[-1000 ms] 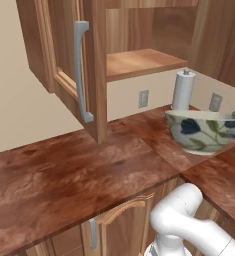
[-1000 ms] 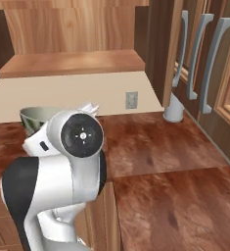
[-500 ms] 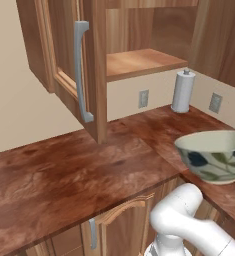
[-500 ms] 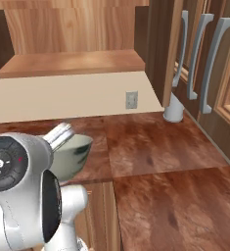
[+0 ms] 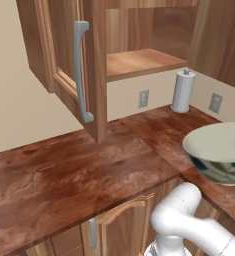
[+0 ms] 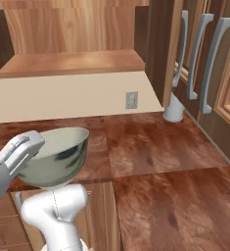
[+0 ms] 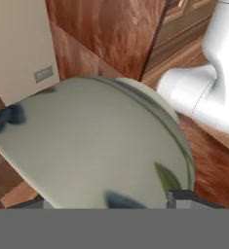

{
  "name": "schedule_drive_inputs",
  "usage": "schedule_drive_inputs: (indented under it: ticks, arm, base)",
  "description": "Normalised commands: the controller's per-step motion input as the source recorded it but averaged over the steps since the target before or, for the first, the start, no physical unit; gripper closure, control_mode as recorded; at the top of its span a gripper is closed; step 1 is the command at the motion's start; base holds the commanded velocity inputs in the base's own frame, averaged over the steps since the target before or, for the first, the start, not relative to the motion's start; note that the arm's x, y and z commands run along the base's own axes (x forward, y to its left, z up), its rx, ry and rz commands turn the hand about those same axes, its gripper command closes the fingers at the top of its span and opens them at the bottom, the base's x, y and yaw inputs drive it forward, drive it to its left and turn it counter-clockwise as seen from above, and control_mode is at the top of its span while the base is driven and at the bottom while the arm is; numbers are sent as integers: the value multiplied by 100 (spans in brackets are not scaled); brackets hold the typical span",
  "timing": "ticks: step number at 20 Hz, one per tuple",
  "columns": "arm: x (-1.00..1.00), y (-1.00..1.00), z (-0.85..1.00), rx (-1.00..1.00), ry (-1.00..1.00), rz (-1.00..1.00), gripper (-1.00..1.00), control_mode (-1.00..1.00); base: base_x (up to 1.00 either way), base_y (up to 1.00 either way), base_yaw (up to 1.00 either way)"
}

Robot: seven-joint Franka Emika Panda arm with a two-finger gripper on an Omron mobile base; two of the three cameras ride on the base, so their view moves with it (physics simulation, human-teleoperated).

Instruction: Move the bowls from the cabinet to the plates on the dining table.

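Observation:
A grey-green bowl (image 5: 215, 152) with dark markings and a cream inside hangs upright over the front corner of the wooden counter (image 5: 64, 170). My gripper (image 6: 24, 148) is shut on its rim from the left of the bowl (image 6: 54, 156) in the right base view. In the hand view the bowl (image 7: 96, 146) sits right against my gripper (image 7: 108, 202), with one fingertip (image 7: 184, 197) at its lower right. The cabinet (image 5: 96, 65) on the wall stands with its door (image 5: 71, 75) swung open, its shelf (image 6: 72, 63) above and behind the bowl. The plates and the dining table are out of view.
A paper towel roll (image 5: 183, 91) stands in the counter's back corner by wall outlets (image 5: 143, 98). Tall cupboards with grey bar handles (image 6: 204, 63) line the right side. The open cabinet door's handle (image 5: 81, 70) juts out over the counter's left part.
The bowl has come down and toward the base, away from the cabinet shelf. The arm's big joint has swung left, out of the right base view.

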Motion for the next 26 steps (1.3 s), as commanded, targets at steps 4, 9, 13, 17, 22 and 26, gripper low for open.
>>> schedule_drive_inputs:
  ticks: [4, 9, 13, 17, 22, 26]
  arm:
    - [0, -50, 0, -45, -31, 16, 100, -100]
    - [0, -43, 0, -32, -25, 19, 100, -100]
    - [0, -37, -11, -25, -20, 20, 100, -100]
    - [0, -17, -9, -12, -14, 14, 100, -100]
    - [0, -3, -28, -6, -9, 8, 100, -100]
    - [0, 0, -27, -4, -6, 7, 100, -100]
  base:
    - [0, 0, 0]
    - [0, 0, 0]
    - [0, 0, 0]
    - [0, 0, 0]
    - [0, 0, 0]
    - [0, 0, 0]
